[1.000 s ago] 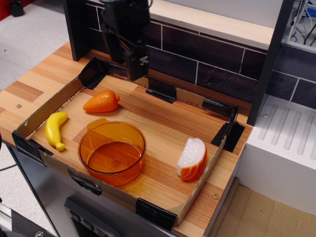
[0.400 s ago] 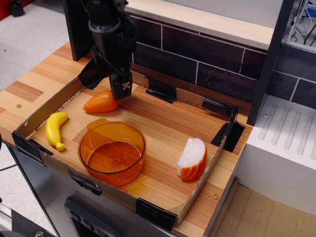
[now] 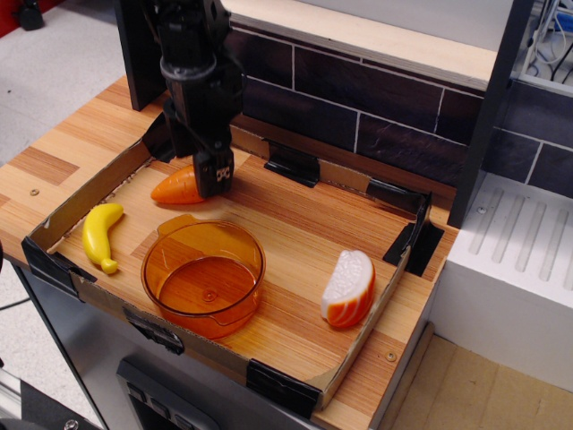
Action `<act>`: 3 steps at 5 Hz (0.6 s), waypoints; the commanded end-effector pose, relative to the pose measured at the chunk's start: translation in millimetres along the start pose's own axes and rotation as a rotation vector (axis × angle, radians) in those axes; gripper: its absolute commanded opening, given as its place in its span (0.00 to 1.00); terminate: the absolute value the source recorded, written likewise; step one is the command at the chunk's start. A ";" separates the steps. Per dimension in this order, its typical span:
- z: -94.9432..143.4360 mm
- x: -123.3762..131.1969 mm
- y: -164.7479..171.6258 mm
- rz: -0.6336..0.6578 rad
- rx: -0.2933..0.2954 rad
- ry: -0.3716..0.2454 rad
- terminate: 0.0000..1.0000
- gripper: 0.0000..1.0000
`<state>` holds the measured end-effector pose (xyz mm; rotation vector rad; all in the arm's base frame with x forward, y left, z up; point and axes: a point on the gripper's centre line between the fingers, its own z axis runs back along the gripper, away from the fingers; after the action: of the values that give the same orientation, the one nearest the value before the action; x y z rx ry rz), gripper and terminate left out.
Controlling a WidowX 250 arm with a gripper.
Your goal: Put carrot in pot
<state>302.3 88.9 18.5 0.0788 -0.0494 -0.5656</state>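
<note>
The orange toy carrot (image 3: 173, 189) lies on the wooden tray floor at the back left, pointed end to the left. My black gripper (image 3: 208, 172) has come down over the carrot's thick right end. One finger (image 3: 218, 175) stands in front of the carrot and hides that end. The jaws look open around the carrot, not closed on it. The translucent orange pot (image 3: 204, 273) stands empty at the tray's front, just in front of the carrot.
A yellow toy banana (image 3: 99, 235) lies at the tray's left. A white-and-orange sliced wedge (image 3: 348, 288) lies at the right. A low cardboard rim (image 3: 85, 191) with black taped corners rings the tray. A dark brick wall (image 3: 376, 98) stands behind it.
My gripper has moved left and down from the back wall until it sits over the carrot's thick end. The carrot, pot, banana and wedge have not moved.
</note>
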 end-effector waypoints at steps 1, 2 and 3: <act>-3.4 4.7 5.0 -0.013 0.039 0.020 0.00 1.00; -3.5 4.3 4.3 -0.005 0.037 0.017 0.00 0.00; 3.7 5.3 4.9 0.021 0.030 0.005 0.00 0.00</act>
<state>296.6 88.1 8.1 0.0799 -0.0098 -0.5399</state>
